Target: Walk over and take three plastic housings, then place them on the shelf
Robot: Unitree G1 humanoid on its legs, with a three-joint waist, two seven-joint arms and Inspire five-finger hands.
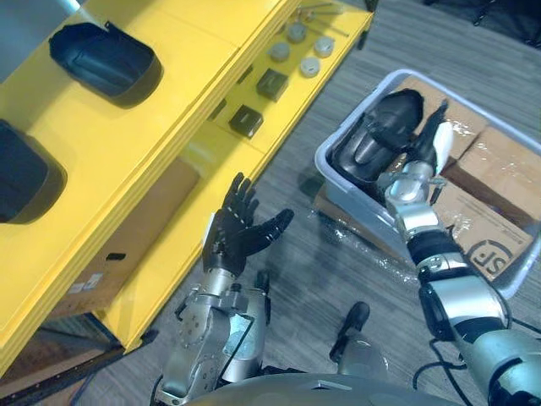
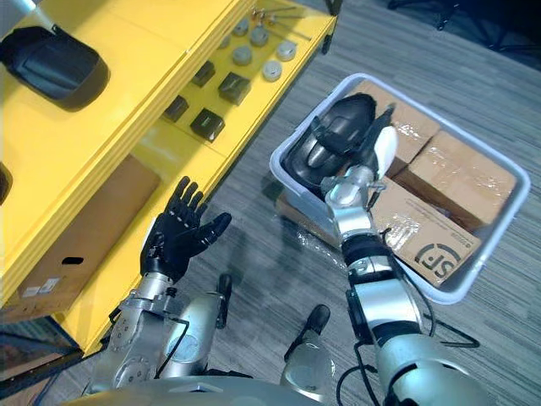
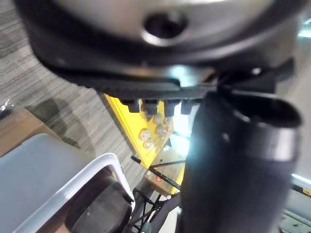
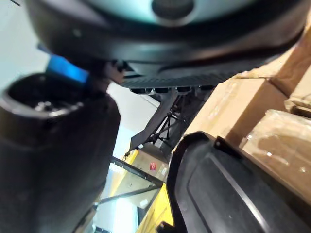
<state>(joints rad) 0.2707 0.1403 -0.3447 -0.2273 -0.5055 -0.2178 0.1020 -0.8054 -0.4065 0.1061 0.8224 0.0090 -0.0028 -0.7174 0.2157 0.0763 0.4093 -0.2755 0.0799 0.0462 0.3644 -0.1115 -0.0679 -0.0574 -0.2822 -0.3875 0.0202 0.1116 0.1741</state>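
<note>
Two black plastic housings lie on the top of the yellow shelf (image 1: 182, 110), one at the back (image 1: 106, 61) and one at the view's left edge (image 1: 24, 176). A third black housing (image 1: 379, 134) lies in the grey bin (image 1: 351, 114) on the floor to the right. My right hand (image 1: 412, 182) reaches into the bin beside that housing with its fingers straight and its black thumb (image 1: 442, 145) over the housing. The right wrist view has the housing (image 4: 228, 194) just below the hand. My left hand (image 1: 241, 228) is held open over the floor near the shelf's edge, holding nothing.
Taped cardboard boxes (image 1: 494, 161) take up the rest of the bin. The lower shelf level holds grey discs (image 1: 300, 51) and small black blocks (image 1: 272, 83). A cardboard box (image 1: 127, 245) stands under the shelf. Grey carpet lies between shelf and bin.
</note>
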